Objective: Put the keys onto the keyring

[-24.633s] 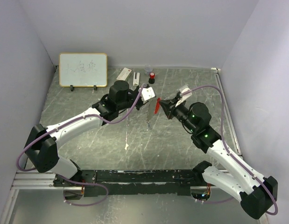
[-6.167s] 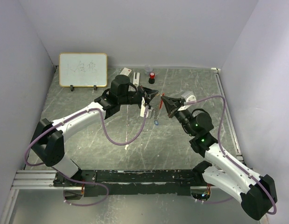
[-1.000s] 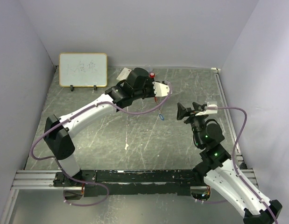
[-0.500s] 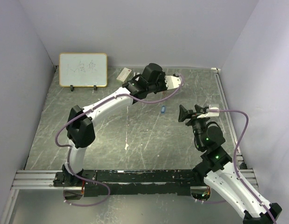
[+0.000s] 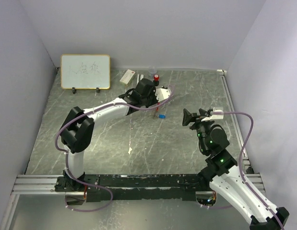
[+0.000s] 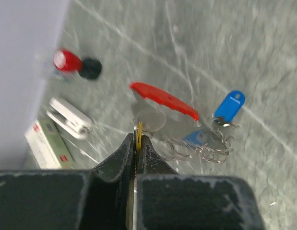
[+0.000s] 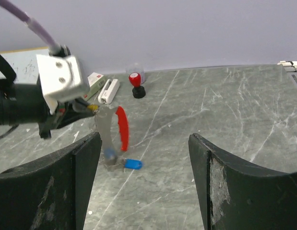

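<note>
Steadiness matters most: left gripper, pinched shut on what looks like the gold key, dangles the keyring and blue key near the table, so the wide, empty right gripper, well apart, should approach slowly.

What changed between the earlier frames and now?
The right end effector drew back from the keyring to its own side, open and empty. The left end effector, shut on the keyring's top, carried it right, then back left, blue key attached. The whiteboard and red-capped cylinder stayed put.
</note>
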Controlling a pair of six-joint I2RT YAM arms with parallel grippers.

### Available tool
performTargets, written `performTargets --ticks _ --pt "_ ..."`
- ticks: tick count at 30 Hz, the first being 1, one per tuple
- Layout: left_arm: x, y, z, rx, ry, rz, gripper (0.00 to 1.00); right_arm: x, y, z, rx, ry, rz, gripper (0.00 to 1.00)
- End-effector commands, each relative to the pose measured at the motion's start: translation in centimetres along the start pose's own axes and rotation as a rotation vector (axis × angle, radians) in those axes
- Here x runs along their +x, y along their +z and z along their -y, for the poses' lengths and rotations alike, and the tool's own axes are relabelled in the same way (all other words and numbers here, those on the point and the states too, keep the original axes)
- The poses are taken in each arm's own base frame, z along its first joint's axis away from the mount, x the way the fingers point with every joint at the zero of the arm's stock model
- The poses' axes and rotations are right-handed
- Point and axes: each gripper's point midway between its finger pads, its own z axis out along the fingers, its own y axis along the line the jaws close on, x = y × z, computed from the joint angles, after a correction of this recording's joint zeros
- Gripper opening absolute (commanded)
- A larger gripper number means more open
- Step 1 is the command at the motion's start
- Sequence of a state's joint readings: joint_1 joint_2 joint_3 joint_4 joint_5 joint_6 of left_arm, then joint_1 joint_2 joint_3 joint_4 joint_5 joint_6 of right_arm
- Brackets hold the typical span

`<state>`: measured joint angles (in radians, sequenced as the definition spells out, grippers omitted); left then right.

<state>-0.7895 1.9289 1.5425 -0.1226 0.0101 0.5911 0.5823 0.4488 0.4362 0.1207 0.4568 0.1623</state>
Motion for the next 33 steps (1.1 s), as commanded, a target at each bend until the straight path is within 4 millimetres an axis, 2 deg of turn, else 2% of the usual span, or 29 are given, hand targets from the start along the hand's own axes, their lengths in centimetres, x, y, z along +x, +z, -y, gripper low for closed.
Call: performTargets --ticks 1,6,16,21,24,25,28,31,32,33 --pt "1.4 -0.5 -0.3 -0.040 -0.088 0.035 0.07 1.1 0.1 -0.3 -0.012 0.001 -0.030 0.74" --pt "5.1 -0.9 0.0 -0.077 -0.131 -0.044 0.07 1.4 0.3 -0.8 -0.035 0.009 -0.041 0.74" --pt "9.7 -3.0 -0.6 -0.141 -0.219 -0.109 0.07 2.2 0.5 -1.5 -0.064 0.019 -0.067 0.74" --pt "12.3 -3.6 -0.3 -0.157 -0.256 -0.163 0.07 2.4 0.6 -1.8 -0.077 0.026 -0.073 0.74" --pt "13.1 -4.2 -0.4 -0.179 -0.274 -0.176 0.09 2.6 0.8 -2.0 -0.083 0.031 -0.080 0.74" --pt "13.4 -4.4 -0.5 -0.189 -0.278 -0.182 0.16 2.6 0.8 -2.1 -0.086 0.033 -0.081 0.74" --pt "13.8 -5.0 -1.1 -0.233 -0.291 -0.194 0.49 2.9 1.0 -2.4 -0.098 0.043 -0.088 0.74" --pt "13.9 -6.0 -2.3 -0.321 -0.324 -0.187 0.92 3.0 1.1 -2.8 -0.110 0.051 -0.093 0.74" --pt "13.9 -6.5 -2.7 -0.358 -0.340 -0.181 0.99 3.1 1.1 -2.8 -0.113 0.053 -0.096 0.74" --pt "14.0 -7.1 -3.4 -0.406 -0.362 -0.179 1.00 3.1 1.2 -2.9 -0.113 0.055 -0.098 0.74"
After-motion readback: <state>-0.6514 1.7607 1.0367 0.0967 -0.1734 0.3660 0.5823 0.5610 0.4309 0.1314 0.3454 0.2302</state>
